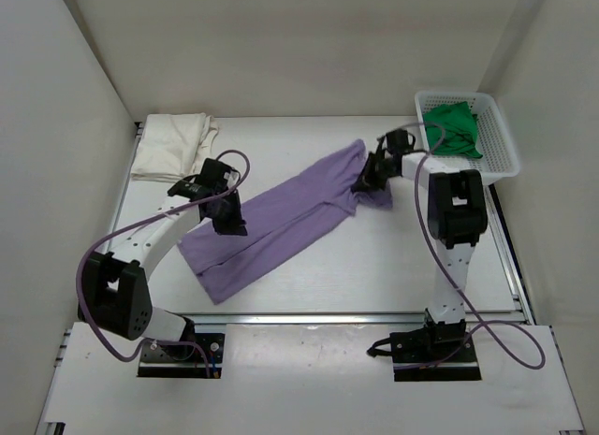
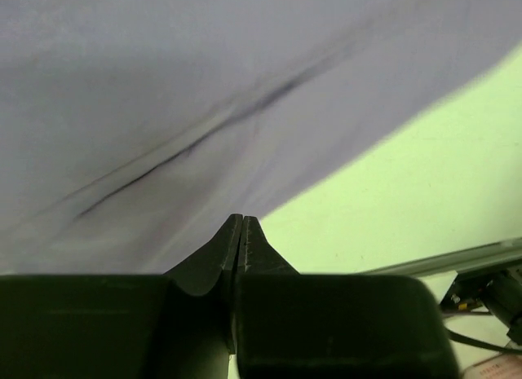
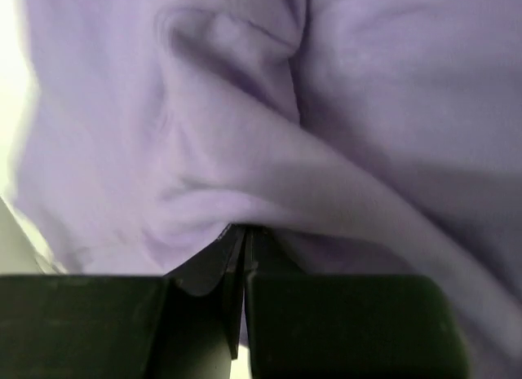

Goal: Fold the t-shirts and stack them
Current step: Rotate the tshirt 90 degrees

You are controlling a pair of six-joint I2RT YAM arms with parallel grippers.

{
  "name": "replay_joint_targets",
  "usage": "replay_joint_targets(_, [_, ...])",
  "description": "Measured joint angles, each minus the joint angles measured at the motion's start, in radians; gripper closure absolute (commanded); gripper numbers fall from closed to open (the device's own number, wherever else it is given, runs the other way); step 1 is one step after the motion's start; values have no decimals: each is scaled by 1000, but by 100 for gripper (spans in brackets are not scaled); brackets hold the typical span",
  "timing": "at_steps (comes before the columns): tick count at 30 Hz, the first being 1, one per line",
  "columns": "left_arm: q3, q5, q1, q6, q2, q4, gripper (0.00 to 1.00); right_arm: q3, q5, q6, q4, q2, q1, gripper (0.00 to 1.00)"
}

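The lavender t-shirt [image 1: 281, 220] lies stretched in a long diagonal band across the middle of the table. My left gripper [image 1: 228, 222] is at its upper-left edge, near the lower end. In the left wrist view its jaws [image 2: 244, 218] are pressed together right at the hem of the lavender cloth [image 2: 204, 85]. My right gripper [image 1: 365, 182] is at the shirt's upper right end. There the right wrist view shows it [image 3: 243, 228] shut with bunched lavender cloth [image 3: 326, 110] at the tips. The cream-white t-shirt [image 1: 171, 145] lies folded at the back left. The green t-shirt [image 1: 454, 126] sits crumpled in the basket.
A white lattice basket [image 1: 505, 150] stands at the back right corner of the table. White walls enclose the table on the left, back and right. An aluminium rail [image 1: 356, 315] runs along the near edge, in front of the arm bases.
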Motion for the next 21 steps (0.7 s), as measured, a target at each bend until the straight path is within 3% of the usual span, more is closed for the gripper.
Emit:
replay_joint_targets(3, [49, -3, -6, 12, 0, -39, 85, 399, 28, -4, -74, 205, 19, 97])
replay_joint_targets(6, [93, -3, 0, 31, 0, -83, 77, 720, 69, -41, -178, 309, 42, 79])
replay_joint_targets(8, [130, -6, 15, 42, 0, -111, 72, 841, 99, -80, -284, 306, 64, 70])
replay_joint_targets(10, [166, -11, 26, 51, 0, -123, 66, 858, 142, -129, -355, 236, 98, 63])
replay_joint_targets(13, [190, -14, 24, 64, -1, -124, 46, 634, 165, -165, -364, 15, 145, 58])
replay_joint_targets(15, [192, -13, 19, 69, -1, -128, 43, 365, 134, -169, -345, -212, 168, 50])
replay_joint_targets(17, [193, -12, 14, 72, -1, -130, 49, 76, 98, -141, -289, -476, 159, 43])
replay_joint_targets(21, [193, -8, 13, 73, 0, -115, 80, -354, 84, -14, -99, -835, 190, 58])
